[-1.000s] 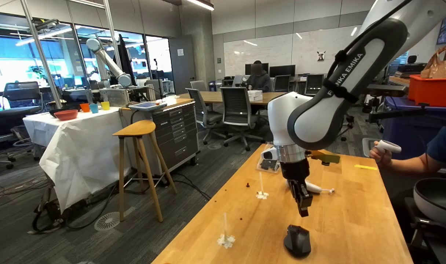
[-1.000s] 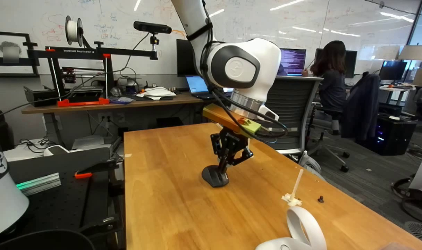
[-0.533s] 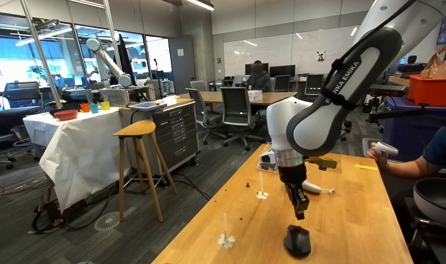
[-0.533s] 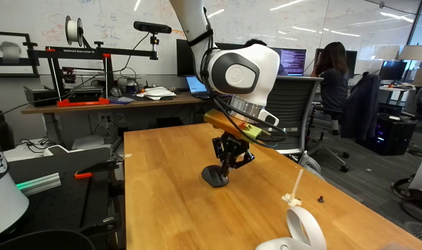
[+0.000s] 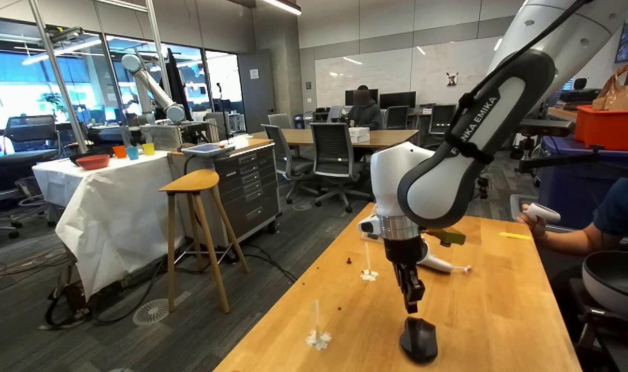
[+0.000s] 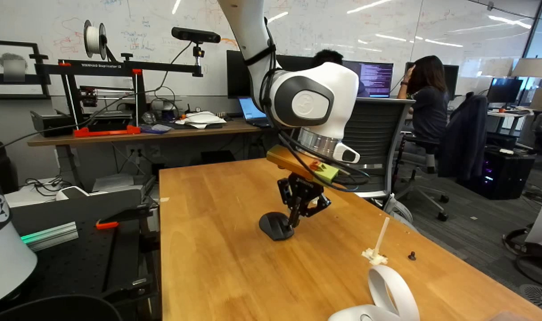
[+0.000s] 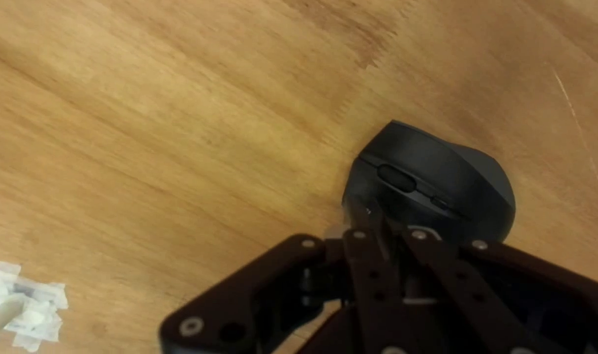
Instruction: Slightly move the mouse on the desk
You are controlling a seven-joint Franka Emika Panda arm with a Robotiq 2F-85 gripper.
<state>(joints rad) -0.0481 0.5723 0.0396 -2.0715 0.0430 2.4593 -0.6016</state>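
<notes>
The black mouse [image 5: 419,341] rests on the light wood desk [image 5: 484,310]. It also shows in an exterior view [image 6: 274,226] and in the wrist view [image 7: 436,172]. My gripper [image 5: 411,310] points down with its fingers together and nothing between them. In an exterior view the gripper [image 6: 293,225] is low, at the mouse's right edge. In the wrist view the gripper [image 7: 370,211] overlaps the mouse's front button end and hides part of its near side. I cannot tell whether the fingertips touch the mouse.
Upright pale sticks in white tape [image 5: 318,338] stand on the desk, one of them in the wrist view [image 7: 26,307]. A white handled gadget [image 6: 387,298] lies on the desk. A small dark bit [image 6: 412,256] lies near the edge. A person's hand [image 5: 536,222] holds a controller beside the desk.
My gripper has moved left and a little lower in an exterior view, and right and lower in another exterior view. It stays shut. The mouse has not visibly moved.
</notes>
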